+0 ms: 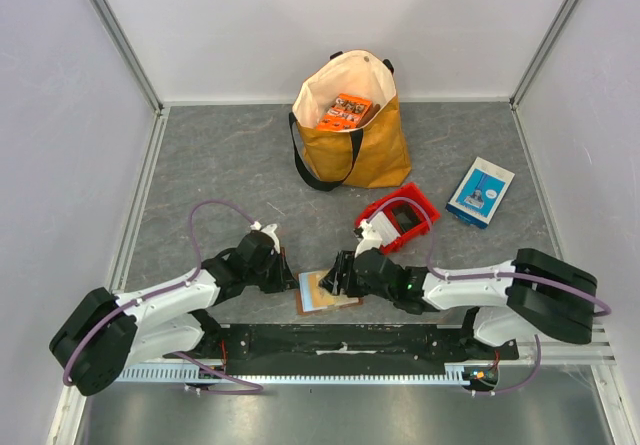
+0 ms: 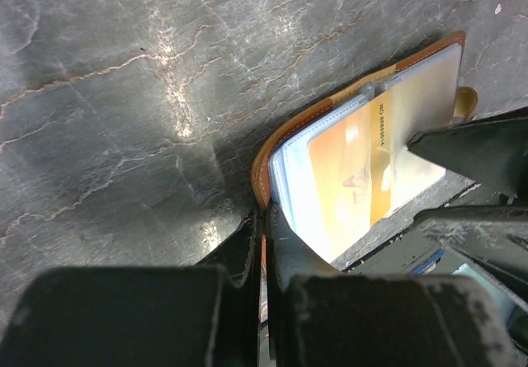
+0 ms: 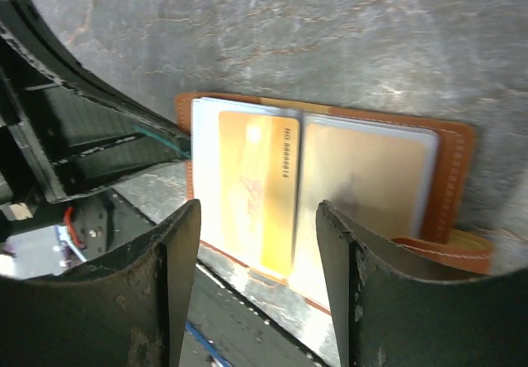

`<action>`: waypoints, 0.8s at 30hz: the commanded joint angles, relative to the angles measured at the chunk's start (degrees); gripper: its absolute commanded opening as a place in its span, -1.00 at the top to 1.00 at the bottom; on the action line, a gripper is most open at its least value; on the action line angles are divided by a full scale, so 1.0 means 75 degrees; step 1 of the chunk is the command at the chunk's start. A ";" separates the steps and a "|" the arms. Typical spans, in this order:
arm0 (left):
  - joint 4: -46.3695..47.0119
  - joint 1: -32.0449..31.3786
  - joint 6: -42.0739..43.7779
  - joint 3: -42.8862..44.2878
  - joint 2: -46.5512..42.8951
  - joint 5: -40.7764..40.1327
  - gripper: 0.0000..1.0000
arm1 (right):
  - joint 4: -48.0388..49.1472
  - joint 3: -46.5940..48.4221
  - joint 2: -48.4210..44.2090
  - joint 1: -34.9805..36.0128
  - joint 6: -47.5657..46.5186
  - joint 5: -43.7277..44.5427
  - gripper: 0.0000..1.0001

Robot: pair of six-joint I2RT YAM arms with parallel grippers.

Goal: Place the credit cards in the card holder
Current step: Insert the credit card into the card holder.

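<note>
Brown leather card holder (image 1: pixel 328 293) lies open on the grey table (image 1: pixel 200 165) at the near edge, between the two arms. We see the left gripper (image 2: pixel 262 223) with its fingers pressed together on the holder's leather rim, pinning that side down; the brown edge shows caught between them. We see the right gripper (image 3: pixel 257 210) hanging just above the open pockets, fingers (image 3: pixel 173 276) spread, nothing between them. One card (image 3: pixel 257 190) sits under the clear pocket on the side nearer the left gripper. It looks mostly seated, though its numbered strip still sticks out of the pocket.

We judge the insert step for this card is not done yet. The next move calls for the right arm to push the card further into the pocket, the left pinch holding the holder flat, and then to go for another card. We can't spot any loose cards in these views — maybe in the red bin (image 1: pixel 405 215), can't tell.
</note>
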 commanded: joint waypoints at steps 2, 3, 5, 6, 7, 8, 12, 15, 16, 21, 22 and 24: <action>0.0052 0.0016 -0.0107 -0.0018 -0.0120 -0.0255 0.96 | -0.1585 0.0175 -0.0434 -0.0019 -0.0709 0.0514 -0.31; 0.0075 0.0005 -0.0096 0.0017 -0.0108 -0.0232 0.97 | -0.1503 0.0209 -0.0376 -0.0019 -0.0709 0.0373 -0.31; 0.0075 0.0005 -0.0060 0.0064 -0.0073 -0.0197 0.96 | -0.1374 0.0315 -0.0153 0.0004 -0.0733 0.0115 -0.31; 0.0087 0.0016 -0.0049 0.0087 -0.0085 -0.0197 0.96 | -0.1269 0.0385 0.0033 0.0027 -0.0756 0.0033 -0.29; 0.0099 0.0016 -0.0049 0.0087 -0.0073 -0.0197 0.97 | -0.1163 0.0432 0.0163 0.0051 -0.0791 -0.0084 -0.26; 0.0099 0.0016 -0.0049 0.0099 -0.0061 -0.0185 0.96 | -0.1081 0.0467 0.0268 0.0074 -0.0780 -0.0144 -0.24; 0.0157 0.0005 -0.0037 0.0099 -0.0049 -0.0138 0.96 | -0.0740 0.0689 0.0620 0.0285 -0.0815 -0.0320 -0.06; 0.0169 0.0016 -0.0049 0.0099 -0.0073 -0.0103 0.96 | -0.0740 0.0994 0.0855 0.0449 -0.0885 -0.0367 0.06; 0.0181 0.0016 -0.0060 0.0099 -0.0073 -0.0091 0.96 | -0.0763 0.1076 0.0913 0.0473 -0.0908 -0.0367 0.13; 0.0216 0.0016 -0.0107 0.0076 -0.0155 -0.0056 0.96 | -0.0810 0.1416 0.0996 0.0660 -0.1096 -0.0098 0.41; 0.0216 0.0016 -0.0107 0.0076 -0.0155 -0.0056 0.97 | -0.0857 0.1452 0.0996 0.0660 -0.1131 -0.0051 0.54; 0.0228 0.0016 -0.0107 0.0064 -0.0167 -0.0033 0.96 | -0.0904 0.1522 0.1008 0.0660 -0.1260 0.0008 0.60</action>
